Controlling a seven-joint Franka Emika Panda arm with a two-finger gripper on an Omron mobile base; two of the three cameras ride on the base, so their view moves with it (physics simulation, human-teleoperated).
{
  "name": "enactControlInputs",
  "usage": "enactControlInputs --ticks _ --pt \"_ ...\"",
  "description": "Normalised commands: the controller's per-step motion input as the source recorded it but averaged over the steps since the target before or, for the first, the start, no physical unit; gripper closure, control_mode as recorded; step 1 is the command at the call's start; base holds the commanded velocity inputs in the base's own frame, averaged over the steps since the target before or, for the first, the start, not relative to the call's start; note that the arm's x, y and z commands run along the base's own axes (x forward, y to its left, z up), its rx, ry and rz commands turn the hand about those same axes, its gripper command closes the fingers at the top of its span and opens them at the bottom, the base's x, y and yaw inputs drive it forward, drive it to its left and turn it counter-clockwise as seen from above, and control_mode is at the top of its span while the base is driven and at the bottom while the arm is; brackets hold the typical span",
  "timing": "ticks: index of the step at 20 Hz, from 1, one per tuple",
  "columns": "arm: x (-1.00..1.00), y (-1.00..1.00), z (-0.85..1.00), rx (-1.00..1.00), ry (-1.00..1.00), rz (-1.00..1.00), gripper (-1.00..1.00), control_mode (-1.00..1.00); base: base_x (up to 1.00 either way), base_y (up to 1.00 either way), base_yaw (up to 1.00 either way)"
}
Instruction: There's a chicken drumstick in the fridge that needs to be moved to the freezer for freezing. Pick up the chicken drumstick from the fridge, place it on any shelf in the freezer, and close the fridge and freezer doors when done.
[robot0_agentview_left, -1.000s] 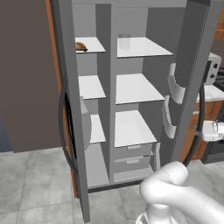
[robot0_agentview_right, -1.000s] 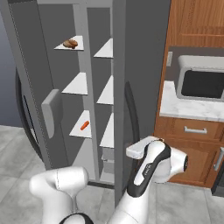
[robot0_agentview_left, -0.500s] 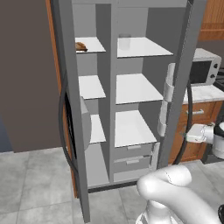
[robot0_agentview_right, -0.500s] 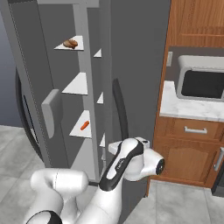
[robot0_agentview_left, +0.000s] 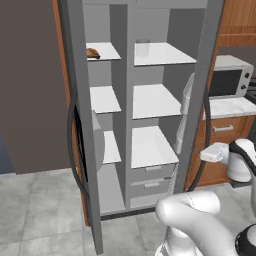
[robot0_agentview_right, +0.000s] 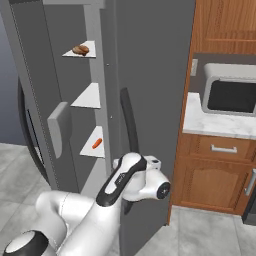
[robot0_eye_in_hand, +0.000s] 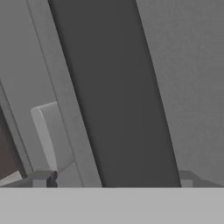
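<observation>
Low beside fridge door (robot0_agentview_right: 150, 100), gripper (robot0_eye_in_hand: 113, 181) wide.

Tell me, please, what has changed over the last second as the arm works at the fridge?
The fridge door has swung further shut, pushed by the arm, whose open gripper sits against its dark handle without grasping. The chicken drumstick lies unmoved on the top freezer shelf; the freezer door remains open.

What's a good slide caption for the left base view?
Chicken drumstick on the top freezer shelf; fridge door partly closed.
</observation>
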Motion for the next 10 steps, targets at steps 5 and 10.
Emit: enactControlInputs --ticks 5,10 --pt "0.09 0.25 0.00 0.00 0.05 -0.15 -1.00 -1.00 0.00 0.00 0.00" --pt "0.23 0.30 0.08 0.00 0.15 -0.08 -1.00 -1.00 0.00 0.00 0.00"
